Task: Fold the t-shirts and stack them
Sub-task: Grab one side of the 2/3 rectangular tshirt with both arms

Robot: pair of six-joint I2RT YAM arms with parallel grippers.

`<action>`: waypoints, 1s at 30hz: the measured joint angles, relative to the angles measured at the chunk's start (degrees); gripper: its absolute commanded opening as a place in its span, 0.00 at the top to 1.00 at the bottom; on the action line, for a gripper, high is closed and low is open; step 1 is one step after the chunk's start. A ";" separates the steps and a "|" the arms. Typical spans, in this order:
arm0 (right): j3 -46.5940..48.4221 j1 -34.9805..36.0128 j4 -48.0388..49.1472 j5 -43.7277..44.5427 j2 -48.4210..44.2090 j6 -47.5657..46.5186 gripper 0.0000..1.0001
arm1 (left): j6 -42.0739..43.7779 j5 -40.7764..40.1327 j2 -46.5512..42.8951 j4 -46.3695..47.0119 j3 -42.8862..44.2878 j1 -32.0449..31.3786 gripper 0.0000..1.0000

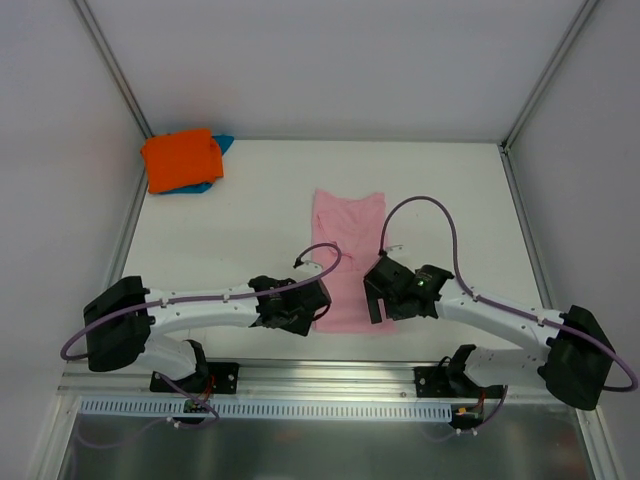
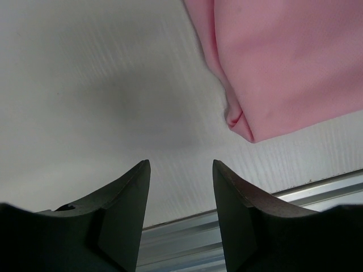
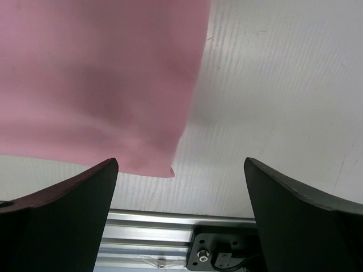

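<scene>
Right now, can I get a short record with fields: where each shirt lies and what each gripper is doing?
pink shirt: flat on the table, a narrow strip, near end between the grippers
orange shirt: folded, far left corner, on top of the blue shirt
left gripper: open, empty, beside the pink shirt's near left corner
right gripper: wide open, empty, at its near right corner
stack: pink shirt not yet added

Table (image 1: 250, 230): white, matte, faintly ridged | Aluminium rail (image 1: 330, 375): runs along table's near edge | Slotted cable duct (image 1: 300, 408): white, just outside table's near edge | Walls (image 1: 50, 150): pale panels at table's left, rear, right | Corner posts (image 1: 115, 70): metal, at table's rear corners
</scene>
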 measured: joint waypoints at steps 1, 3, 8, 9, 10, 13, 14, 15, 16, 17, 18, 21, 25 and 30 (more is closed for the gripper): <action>-0.33 0.00 1.05 -0.15 0.39 0.09 0.08 | -0.50 0.35 0.61 0.57 0.00 0.00 0.53; -1.33 0.02 2.82 -0.52 0.92 0.42 0.14 | -1.03 1.05 1.57 1.64 0.00 -0.02 0.53; -5.18 0.26 5.64 -1.73 0.83 2.71 0.27 | -1.90 1.70 3.28 3.74 0.00 -0.35 0.53; -5.97 0.35 5.88 -1.79 0.68 3.21 0.27 | -1.95 1.97 3.69 4.17 0.04 -0.35 0.53; -6.78 0.44 6.01 -1.95 0.44 3.74 0.28 | -1.99 2.23 4.02 4.59 0.11 -0.33 0.53; -8.48 0.61 6.49 -2.36 -0.57 5.09 0.29 | -2.08 2.56 5.11 5.29 0.22 -0.37 0.53; -8.94 0.72 6.64 -2.51 -1.01 5.53 0.29 | -2.12 2.64 5.38 5.44 0.33 -0.37 0.53; -9.27 0.76 6.69 -2.62 -1.33 5.92 0.29 | -2.14 2.71 5.57 5.55 0.48 -0.35 0.53; -9.57 0.81 6.88 -2.67 -1.66 6.27 0.28 | -2.16 2.78 5.68 5.66 0.66 -0.35 0.53; -9.86 0.83 6.97 -2.75 -1.99 6.58 0.29 | -2.19 2.82 5.73 5.81 0.81 -0.37 0.53; -10.01 0.87 6.97 -2.78 -2.23 6.88 0.29 | -2.21 2.84 5.73 5.90 0.98 -0.37 0.53; -10.08 1.20 7.06 -2.84 -2.58 7.78 0.28 | -2.36 2.86 5.90 6.19 1.75 -0.37 0.53; -10.08 2.23 7.30 -2.93 -2.60 8.94 0.29 | -2.75 2.93 6.16 6.54 2.80 -1.03 0.53; -10.08 3.43 8.37 -3.10 -2.36 10.23 0.30 | -3.43 3.34 6.36 6.78 3.39 -1.09 0.53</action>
